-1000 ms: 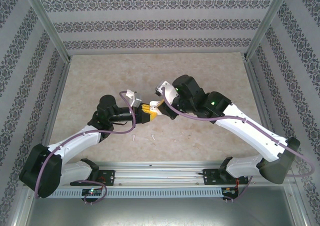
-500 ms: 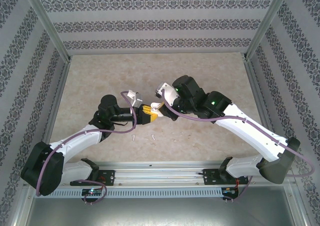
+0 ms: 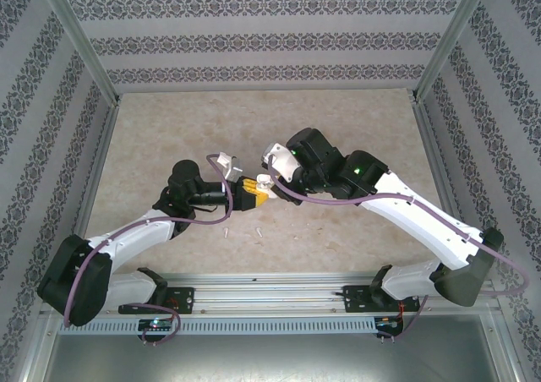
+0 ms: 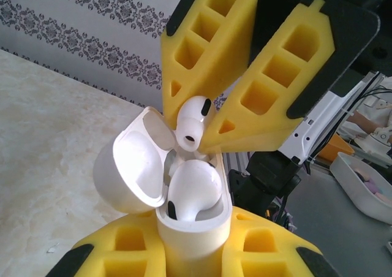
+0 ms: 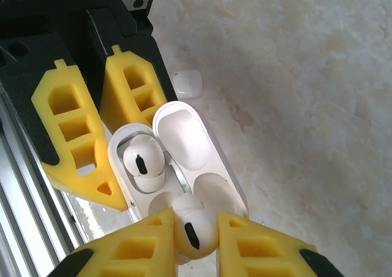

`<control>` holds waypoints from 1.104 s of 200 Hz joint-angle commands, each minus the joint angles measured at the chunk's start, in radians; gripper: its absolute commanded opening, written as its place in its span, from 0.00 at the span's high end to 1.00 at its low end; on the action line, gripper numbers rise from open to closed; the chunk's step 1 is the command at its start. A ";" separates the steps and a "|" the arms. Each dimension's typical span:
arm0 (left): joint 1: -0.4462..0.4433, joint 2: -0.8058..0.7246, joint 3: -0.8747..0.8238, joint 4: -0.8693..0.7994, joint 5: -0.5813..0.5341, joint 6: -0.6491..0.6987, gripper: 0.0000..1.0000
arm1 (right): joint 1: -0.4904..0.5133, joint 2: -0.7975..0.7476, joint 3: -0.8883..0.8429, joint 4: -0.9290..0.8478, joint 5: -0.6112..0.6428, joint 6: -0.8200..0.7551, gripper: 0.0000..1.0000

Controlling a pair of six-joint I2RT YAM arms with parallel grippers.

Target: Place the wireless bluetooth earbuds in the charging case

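My left gripper (image 4: 195,245) is shut on the base of a white charging case (image 4: 131,166), held upright with its lid swung open. One earbud (image 4: 193,188) sits in a slot of the case. My right gripper (image 5: 195,223) is shut on a second white earbud (image 5: 195,235), gripped by its head between the yellow pads. That earbud hangs just over the case's other slot (image 5: 153,203), its stem pointing down into the case (image 5: 184,142). In the top view the two grippers meet at mid-table: left (image 3: 252,194), right (image 3: 265,182).
Two loose earbuds (image 3: 226,231) (image 3: 259,230) lie on the marble tabletop near the front. Another small white closed case (image 5: 187,83) rests on the table beyond the left gripper. Patterned walls and a metal frame enclose the table; a rail (image 3: 270,293) runs along the near edge.
The right arm has shifted slightly, turning its gripper a little over the open case. The left arm has barely moved.
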 commanded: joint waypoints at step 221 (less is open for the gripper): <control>0.008 0.035 0.041 0.125 -0.036 -0.031 1.00 | -0.284 -0.068 -0.062 0.175 -0.407 0.498 0.35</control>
